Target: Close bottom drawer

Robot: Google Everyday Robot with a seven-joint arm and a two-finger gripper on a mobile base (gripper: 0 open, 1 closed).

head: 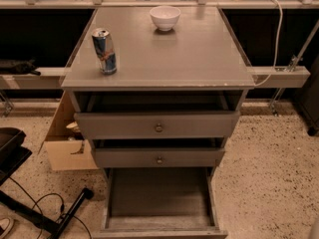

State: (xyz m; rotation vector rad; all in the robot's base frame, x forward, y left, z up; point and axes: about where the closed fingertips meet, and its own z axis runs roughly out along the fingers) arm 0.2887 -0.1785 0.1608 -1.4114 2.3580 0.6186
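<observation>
The bottom drawer (158, 195) of the grey cabinet is pulled far out towards me. Its long plain tray is empty. Only the top edge of its low front panel (159, 232) shows at the bottom of the view, and its knob is out of view. The middle drawer (158, 158) and the top drawer (157, 125) are each pulled out a little, and both show a small round knob. My gripper is not in view. Only a pale sliver (315, 229) shows at the bottom right corner, and I cannot tell what it is.
A blue and silver can (104, 51) and a white bowl (165, 17) stand on the cabinet top (199, 59). An open cardboard box (67, 143) sits left of the cabinet. A black stand with cables (60, 215) lies on the speckled floor at the lower left.
</observation>
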